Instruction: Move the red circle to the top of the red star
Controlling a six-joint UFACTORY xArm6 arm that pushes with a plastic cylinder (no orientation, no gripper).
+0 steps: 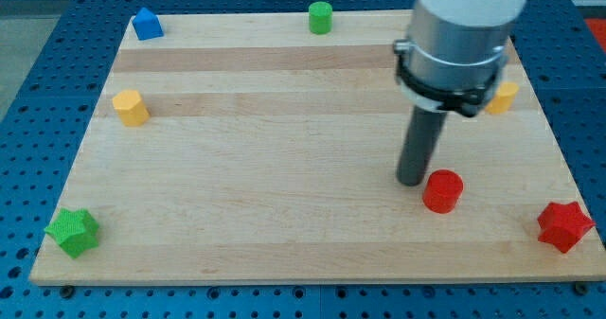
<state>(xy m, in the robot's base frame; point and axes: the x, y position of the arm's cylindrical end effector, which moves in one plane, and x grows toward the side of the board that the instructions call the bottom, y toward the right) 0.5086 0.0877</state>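
Note:
The red circle lies on the wooden board at the lower right. The red star lies at the board's bottom right corner, well to the right of and a little below the circle. My tip rests on the board just left of the red circle, close to it or touching its left side. The rod rises from there to the arm's grey and white body at the view's top right.
A blue block sits at the top left corner, a green cylinder at the top edge, a yellow block at the left, a green star at the bottom left. A yellow block shows partly behind the arm. The board's right edge is near.

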